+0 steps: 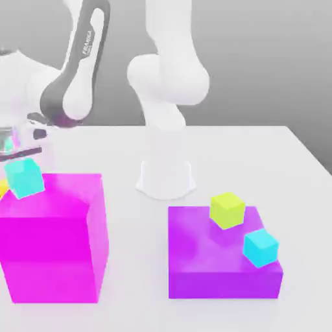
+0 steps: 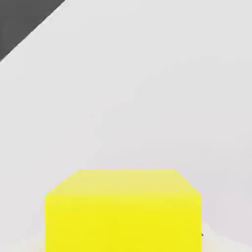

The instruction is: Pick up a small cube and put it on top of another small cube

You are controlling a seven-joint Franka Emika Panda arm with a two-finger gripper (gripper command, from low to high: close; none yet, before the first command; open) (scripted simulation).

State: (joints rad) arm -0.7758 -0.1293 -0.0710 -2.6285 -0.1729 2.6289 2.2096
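Note:
My gripper (image 1: 14, 155) hangs at the exterior view's far left, behind the top back corner of a tall magenta block (image 1: 55, 249). In the hand view a plain yellow cube (image 2: 123, 211) sits close under the hand, and the gripper is shut on it. From outside, only a sliver of this yellow cube (image 1: 3, 189) shows at the frame's edge. A small teal cube (image 1: 24, 178) stands tilted at the tall block's back left corner, just below the gripper in the picture. A second small teal cube (image 1: 260, 247) rests on the low purple block (image 1: 207, 266).
A yellow-green small cube (image 1: 227, 209) sits on the low purple block behind the teal one. The arm's white base (image 1: 166, 172) stands at mid table between the two blocks. The white table (image 1: 272, 162) extends to the exterior view's right.

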